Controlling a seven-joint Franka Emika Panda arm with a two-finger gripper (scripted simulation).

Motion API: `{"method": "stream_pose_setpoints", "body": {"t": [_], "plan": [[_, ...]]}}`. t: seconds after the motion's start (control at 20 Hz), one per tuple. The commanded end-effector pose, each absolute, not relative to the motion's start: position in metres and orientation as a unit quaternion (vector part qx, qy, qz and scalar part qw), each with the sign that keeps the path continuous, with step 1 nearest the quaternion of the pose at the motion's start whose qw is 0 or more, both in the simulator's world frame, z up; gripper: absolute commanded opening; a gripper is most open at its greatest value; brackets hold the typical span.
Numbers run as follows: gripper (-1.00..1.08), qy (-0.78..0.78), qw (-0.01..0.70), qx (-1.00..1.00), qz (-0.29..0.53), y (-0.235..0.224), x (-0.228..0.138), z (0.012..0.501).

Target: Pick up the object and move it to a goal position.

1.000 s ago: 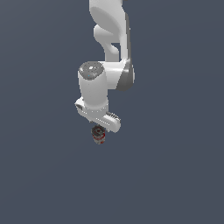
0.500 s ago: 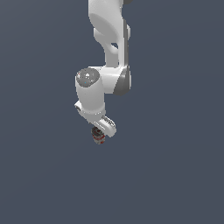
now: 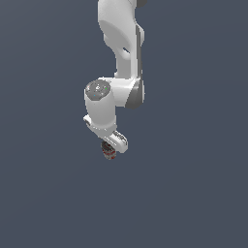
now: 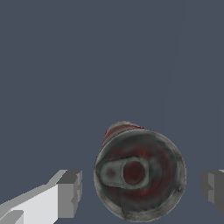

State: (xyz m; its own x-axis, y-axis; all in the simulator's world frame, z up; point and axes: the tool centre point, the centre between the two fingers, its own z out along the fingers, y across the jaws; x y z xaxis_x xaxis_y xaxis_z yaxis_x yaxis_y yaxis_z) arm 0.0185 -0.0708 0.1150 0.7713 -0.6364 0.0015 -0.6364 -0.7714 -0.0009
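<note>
The object [image 4: 140, 173] is a small dark can with a grey-ringed round end and red marks, seen end-on in the wrist view. It sits between my two fingers, one grey pad [image 4: 70, 192] on one side and the other [image 4: 213, 186] on the opposite side, with a narrow gap at each. My gripper [image 4: 141, 189] is open around it and is not touching it. In the exterior view the can [image 3: 109, 153] shows just below the white gripper [image 3: 111, 146], which points down at it.
Plain dark grey-blue ground [image 3: 193, 193] fills both views. The white arm [image 3: 121, 43] comes down from the top of the exterior view. No goal marker shows.
The wrist and forearm have swung toward the exterior view's left and turned. The gripper tip has stayed over the can, which has barely moved.
</note>
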Motion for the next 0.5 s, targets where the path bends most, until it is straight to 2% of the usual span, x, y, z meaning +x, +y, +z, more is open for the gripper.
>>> {"method": "stream_pose_setpoints", "body": {"t": [0.0,0.45], "plan": [[1.00,0.339,0.000,-0.941,0.000,-0.071,0.018,0.102],[1.00,0.340,0.000,-0.940,0.000,-0.071,0.018,0.077]]}}
